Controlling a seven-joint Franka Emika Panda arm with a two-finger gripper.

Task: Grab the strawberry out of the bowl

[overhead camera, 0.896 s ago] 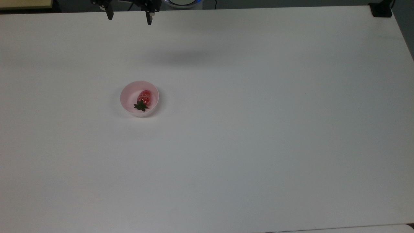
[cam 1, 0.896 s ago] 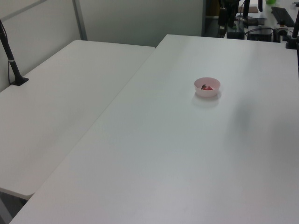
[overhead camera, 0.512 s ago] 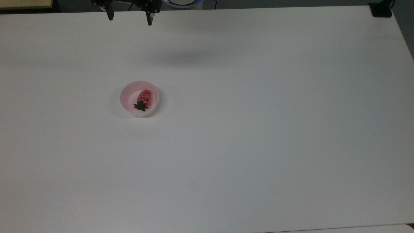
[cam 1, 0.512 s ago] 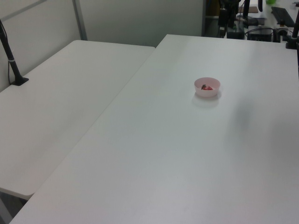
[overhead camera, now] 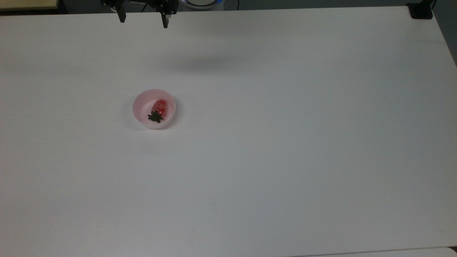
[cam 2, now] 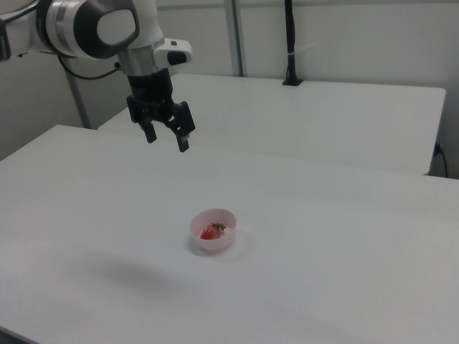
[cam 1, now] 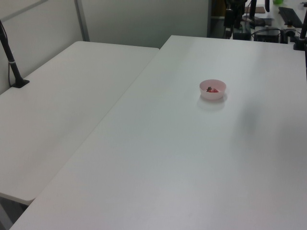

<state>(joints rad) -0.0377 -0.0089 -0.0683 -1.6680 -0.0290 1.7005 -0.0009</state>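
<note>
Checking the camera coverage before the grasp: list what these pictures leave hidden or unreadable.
- Top view: the claw is cut off by the top edge; just the fingertips show.
- Left view: the strawberry is a tiny red speck, and the near wall of the bowl hides its lower part.
- Right view: the bowl's near wall hides where the strawberry rests.

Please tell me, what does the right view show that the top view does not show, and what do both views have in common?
The right view alone shows the arm's white and grey body above the pincer, a second white table behind, and a black pole standing on it.

The top view alone shows a black block at the table's far corner, on the top view's right.

Both views share the open pincer held in the air, well away from the pale pink bowl, with the red strawberry lying inside the bowl on the white table.
</note>
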